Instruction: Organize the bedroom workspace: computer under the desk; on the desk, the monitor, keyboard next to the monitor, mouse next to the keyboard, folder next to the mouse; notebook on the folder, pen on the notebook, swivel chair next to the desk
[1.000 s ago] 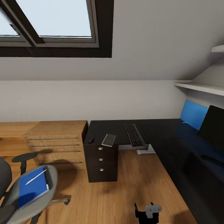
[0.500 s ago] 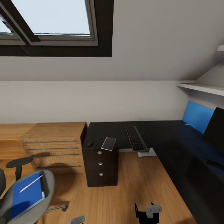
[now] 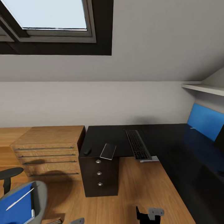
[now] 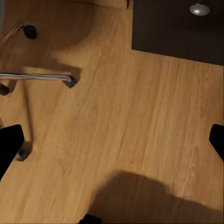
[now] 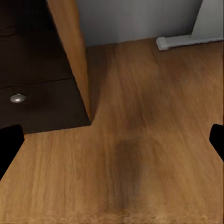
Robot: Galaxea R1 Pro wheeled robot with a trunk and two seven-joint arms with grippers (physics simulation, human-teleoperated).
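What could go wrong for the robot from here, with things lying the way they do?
The notebook juts past the desk edge above the drawers, so a clumsy nudge might tip it to the floor.

The keyboard also overhangs the front edge and could slide off if bumped.

The pen lies loose on the folder on the swivel chair; lifting the folder carelessly could roll the pen off, and the chair may roll away on its castors.

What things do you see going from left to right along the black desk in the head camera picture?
mouse → notebook → keyboard → blue panel at the far right, all on the desk.
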